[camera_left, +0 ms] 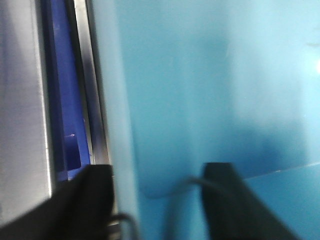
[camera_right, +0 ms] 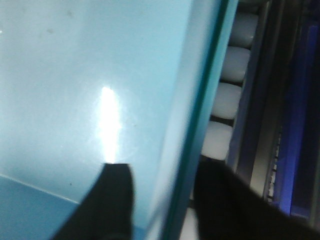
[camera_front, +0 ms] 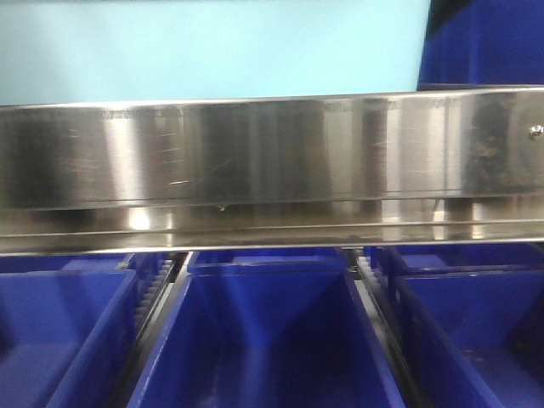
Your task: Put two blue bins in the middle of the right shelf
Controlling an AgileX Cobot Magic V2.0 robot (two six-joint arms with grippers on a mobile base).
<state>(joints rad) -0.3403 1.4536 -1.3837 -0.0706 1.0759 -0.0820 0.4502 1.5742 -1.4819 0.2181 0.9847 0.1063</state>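
Observation:
A pale blue bin (camera_front: 212, 51) stands on the shelf tier above a steel rail (camera_front: 272, 157), filling the upper part of the front view. My left gripper (camera_left: 157, 172) is open and straddles the bin's left wall (camera_left: 120, 125), one finger (camera_left: 92, 200) outside and the other finger (camera_left: 230, 200) inside over the bin's floor. My right gripper (camera_right: 165, 172) is open astride the right wall (camera_right: 192, 125). Its inner finger (camera_right: 115, 200) is over the bin's interior (camera_right: 75, 75); its outer finger (camera_right: 220, 200) is close against the wall's outside. Only one pale bin shows.
Dark blue crates (camera_front: 263, 331) sit side by side on the tier below the rail, and another dark blue crate (camera_front: 484, 42) stands to the bin's right. White rollers (camera_right: 227, 100) run beside the bin's right wall. A steel upright (camera_left: 22, 100) is left of the bin.

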